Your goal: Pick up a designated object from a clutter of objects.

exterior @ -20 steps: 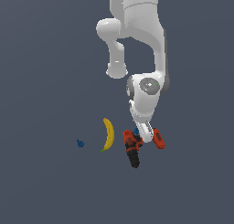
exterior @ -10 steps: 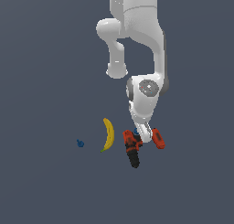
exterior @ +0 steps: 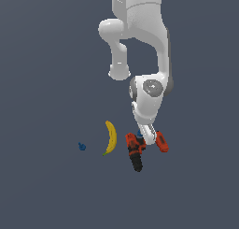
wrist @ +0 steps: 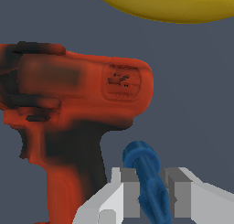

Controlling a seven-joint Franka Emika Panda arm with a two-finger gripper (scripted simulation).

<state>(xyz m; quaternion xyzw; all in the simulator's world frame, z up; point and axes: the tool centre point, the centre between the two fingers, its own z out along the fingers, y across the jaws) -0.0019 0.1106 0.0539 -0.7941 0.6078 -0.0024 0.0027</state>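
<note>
A flat dark grey-blue ground fills both views. The exterior view shows the white arm reaching down over the drill, with the banana beside it and a second blue piece lying well apart, towards that view's left. Only the wrist view shows the grip: the gripper has its jaws pinching the blue piece, just beside the drill's handle, banana beyond.

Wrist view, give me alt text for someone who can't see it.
The gripper has a small blue piece between its fingers. A red-and-black power drill lies right beside it, and part of a yellow banana shows beyond, all on a dark grey surface.
</note>
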